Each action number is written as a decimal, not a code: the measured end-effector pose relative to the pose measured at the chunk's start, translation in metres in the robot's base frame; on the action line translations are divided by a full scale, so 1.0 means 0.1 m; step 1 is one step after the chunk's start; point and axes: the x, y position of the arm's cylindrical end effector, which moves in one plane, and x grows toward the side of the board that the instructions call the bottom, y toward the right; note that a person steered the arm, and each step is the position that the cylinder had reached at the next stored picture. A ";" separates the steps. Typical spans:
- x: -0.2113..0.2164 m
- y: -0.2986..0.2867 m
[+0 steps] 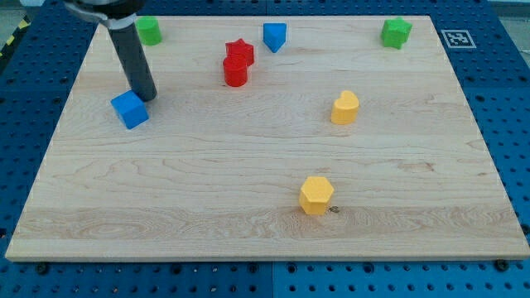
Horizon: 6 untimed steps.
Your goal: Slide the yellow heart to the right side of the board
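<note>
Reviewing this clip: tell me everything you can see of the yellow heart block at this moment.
The yellow heart is a small, matte, plastic-looking block with two rounded lobes on top. It sits flat on the wooden board, right of centre in the view's upper half. Nothing touches it. The yellow hexagon lies apart toward the view's bottom. My tip is far off at the view's left, beside the blue cube.

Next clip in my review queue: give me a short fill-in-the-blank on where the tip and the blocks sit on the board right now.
1. My tip sits right beside the ____ cube at the view's left.
2. The yellow heart lies toward the view's ____ of the yellow hexagon.
3. The red star and the red cylinder appear to ____ each other.
4. The board holds ____ green blocks.

Missing words: blue; top; touch; two
</note>
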 end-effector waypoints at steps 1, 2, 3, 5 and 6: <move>0.04 -0.01; 0.04 -0.01; 0.04 0.28; 0.18 1.23; 0.47 1.92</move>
